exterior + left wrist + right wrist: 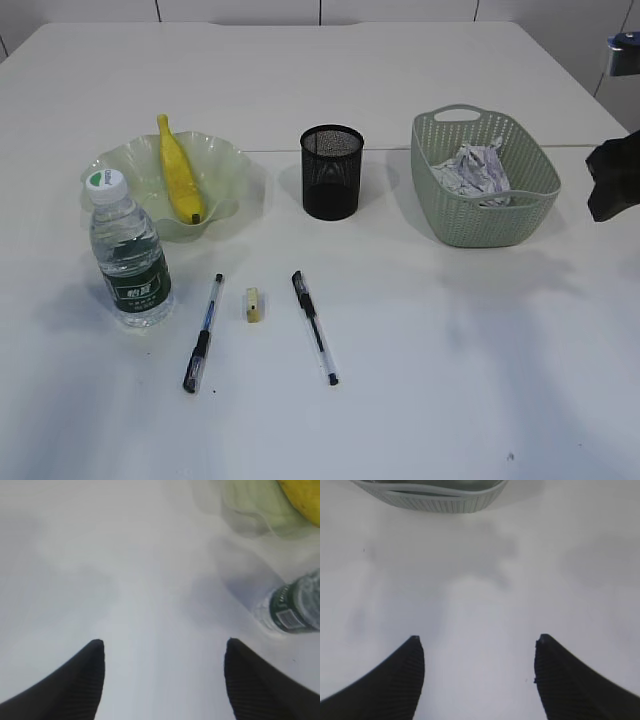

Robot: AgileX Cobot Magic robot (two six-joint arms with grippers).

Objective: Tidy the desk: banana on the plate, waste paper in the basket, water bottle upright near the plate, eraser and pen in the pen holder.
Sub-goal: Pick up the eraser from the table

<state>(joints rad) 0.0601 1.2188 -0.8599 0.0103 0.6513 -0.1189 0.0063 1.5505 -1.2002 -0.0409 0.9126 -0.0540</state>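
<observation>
Exterior view: two pens (203,345) and an eraser (254,304) waited on the desk (450,400).
Both pens looked light, stiff, slippery; best pinched mid-barrel; eraser small, grippy; left gripper (164,680) and right gripper (477,680) were spread wide, empty.

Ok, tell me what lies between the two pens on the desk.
In the exterior view, the small yellow eraser lies between the left pen and the right pen, touching neither.

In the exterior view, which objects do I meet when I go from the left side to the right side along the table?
Water bottle → banana on the plate → left pen → eraser → right pen → pen holder → basket holding the waste paper.
</observation>
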